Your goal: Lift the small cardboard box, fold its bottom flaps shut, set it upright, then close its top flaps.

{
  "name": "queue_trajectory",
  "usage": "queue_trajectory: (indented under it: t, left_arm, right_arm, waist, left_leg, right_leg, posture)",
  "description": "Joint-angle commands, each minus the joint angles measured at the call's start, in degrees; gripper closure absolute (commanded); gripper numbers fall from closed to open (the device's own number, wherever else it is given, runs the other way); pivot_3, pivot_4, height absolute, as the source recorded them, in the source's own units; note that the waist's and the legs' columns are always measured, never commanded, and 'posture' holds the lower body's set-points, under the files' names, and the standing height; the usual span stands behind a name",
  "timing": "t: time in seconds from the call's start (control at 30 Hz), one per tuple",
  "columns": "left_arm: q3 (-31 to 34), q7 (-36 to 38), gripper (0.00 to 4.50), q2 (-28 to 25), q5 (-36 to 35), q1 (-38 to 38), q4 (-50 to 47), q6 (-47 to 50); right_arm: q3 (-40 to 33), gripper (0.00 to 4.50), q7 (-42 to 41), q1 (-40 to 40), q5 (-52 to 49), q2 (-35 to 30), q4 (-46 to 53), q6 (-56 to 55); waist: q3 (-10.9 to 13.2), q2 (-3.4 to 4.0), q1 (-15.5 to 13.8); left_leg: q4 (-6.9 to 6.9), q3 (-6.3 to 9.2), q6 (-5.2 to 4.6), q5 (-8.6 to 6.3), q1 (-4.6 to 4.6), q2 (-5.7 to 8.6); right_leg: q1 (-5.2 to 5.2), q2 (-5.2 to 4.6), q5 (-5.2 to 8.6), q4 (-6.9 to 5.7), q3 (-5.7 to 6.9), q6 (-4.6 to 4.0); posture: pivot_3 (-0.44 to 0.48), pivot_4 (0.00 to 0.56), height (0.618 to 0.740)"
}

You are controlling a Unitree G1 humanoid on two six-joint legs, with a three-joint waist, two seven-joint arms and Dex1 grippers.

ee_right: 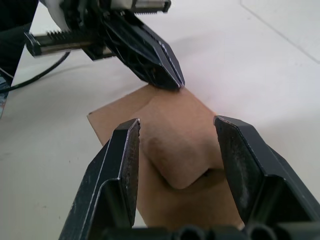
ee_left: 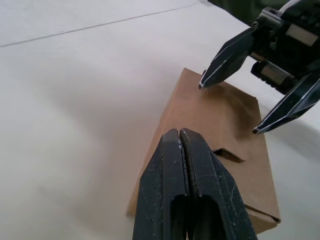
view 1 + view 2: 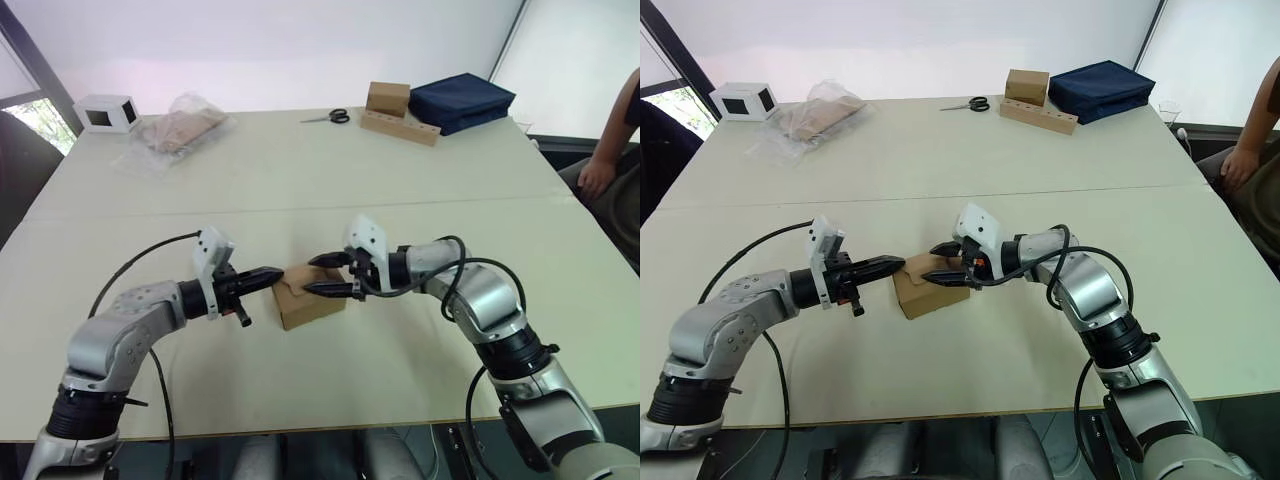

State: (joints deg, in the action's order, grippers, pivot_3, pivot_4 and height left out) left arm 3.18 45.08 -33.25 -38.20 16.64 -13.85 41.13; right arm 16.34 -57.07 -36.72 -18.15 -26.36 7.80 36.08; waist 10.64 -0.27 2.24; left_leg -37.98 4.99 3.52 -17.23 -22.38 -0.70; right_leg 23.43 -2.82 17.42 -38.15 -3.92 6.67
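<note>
The small cardboard box (image 3: pixel 312 300) stands on the table between my two arms, plain brown, with its top flaps (image 1: pixel 172 150) lying flat across it and a rounded tongue overlapping the top face. My left gripper (image 3: pixel 276 275) is shut, and its tip touches the box's upper left edge. Coming from the right, my right gripper (image 3: pixel 311 275) is open, one finger over the box's far top edge and the other over its near side. In the right wrist view its fingers (image 1: pixel 125 150) straddle the top face without pinching it.
At the far left are a white box with black windows (image 3: pixel 107 112) and a clear plastic bag (image 3: pixel 180 130). Scissors (image 3: pixel 328 117), a brown box with a holed strip (image 3: pixel 398 112) and a navy bag (image 3: pixel 460 100) sit at the far right. A person's arm (image 3: pixel 608 150) is at the right edge.
</note>
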Motion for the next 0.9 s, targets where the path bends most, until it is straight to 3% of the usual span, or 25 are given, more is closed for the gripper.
queue_trajectory:
  t: [0.03, 0.33, 0.9]
  left_arm:
    - [-0.8, 0.4, 4.50, 0.8, 1.0, 0.9, 1.3, -1.0]
    - [-0.9, 1.1, 4.50, 2.4, 0.8, 1.4, 1.8, -0.7]
    - [1.5, 0.6, 4.50, 0.4, 0.0, 0.3, 0.4, 0.4]
  right_arm:
    - [-0.8, 2.12, -0.7, -2.2, 0.9, -1.6, 2.3, -2.6]
    - [3.4, 2.12, -2.0, -3.3, 7.0, -3.1, -2.5, -8.0]
    - [2.0, 2.12, -6.6, -3.8, 5.1, -2.8, -2.3, -8.9]
  waist:
    - [0.0, 0.00, 0.0]
    - [0.0, 0.00, 0.1]
    - [0.0, 0.00, 0.2]
  left_leg:
    - [0.00, 0.00, 0.00, 0.00, 0.00, 0.00]
    - [0.00, 0.00, 0.01, 0.00, 0.00, 0.00]
    - [0.00, 0.01, 0.03, 0.01, 0.00, 0.00]
  right_leg:
    - [0.00, 0.00, 0.00, 0.00, 0.00, 0.00]
    - [0.00, 0.00, 0.00, 0.00, 0.00, 0.00]
    - [0.00, 0.00, 0.00, 0.00, 0.00, 0.00]
  posture:
    - [0.000, 0.150, 0.740]
    - [0.000, 0.150, 0.740]
    - [0.000, 0.150, 0.740]
